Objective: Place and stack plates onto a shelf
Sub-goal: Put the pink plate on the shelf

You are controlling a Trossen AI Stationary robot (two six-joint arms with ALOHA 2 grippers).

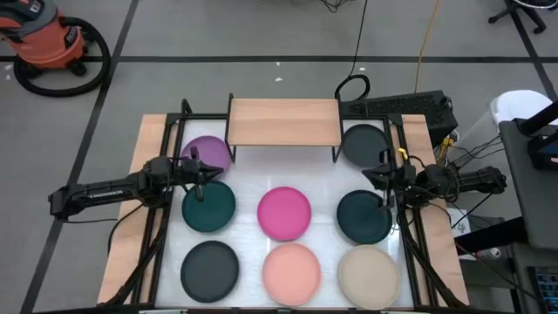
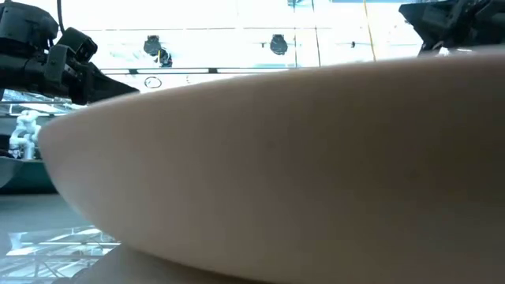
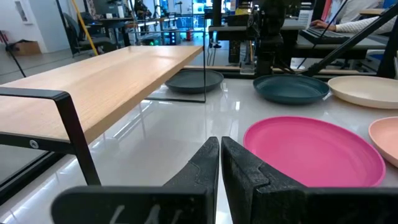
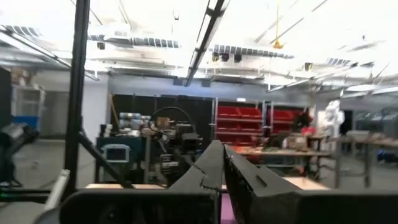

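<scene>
The shelf (image 1: 283,122), a light-wood board on black legs, stands at the table's far middle with nothing on top; it also shows in the left wrist view (image 3: 106,74). On the table lie the purple plate (image 1: 207,153), a charcoal plate (image 1: 366,141), two teal plates (image 1: 209,206) (image 1: 364,215), the magenta plate (image 1: 284,212), a second charcoal plate (image 1: 209,269), the salmon plate (image 1: 291,273) and the beige plate (image 1: 369,276). My left gripper (image 1: 214,174) (image 3: 220,146) is shut, hovering between the purple and left teal plates. My right gripper (image 1: 377,174) (image 4: 221,152) is shut, between the far charcoal and right teal plates.
Black frame rails (image 1: 161,174) (image 1: 403,201) run along the table's left and right sides. The salmon plate (image 2: 276,158) fills the low view and hides most of the table. Bare white tabletop (image 1: 283,170) lies between the shelf and the magenta plate.
</scene>
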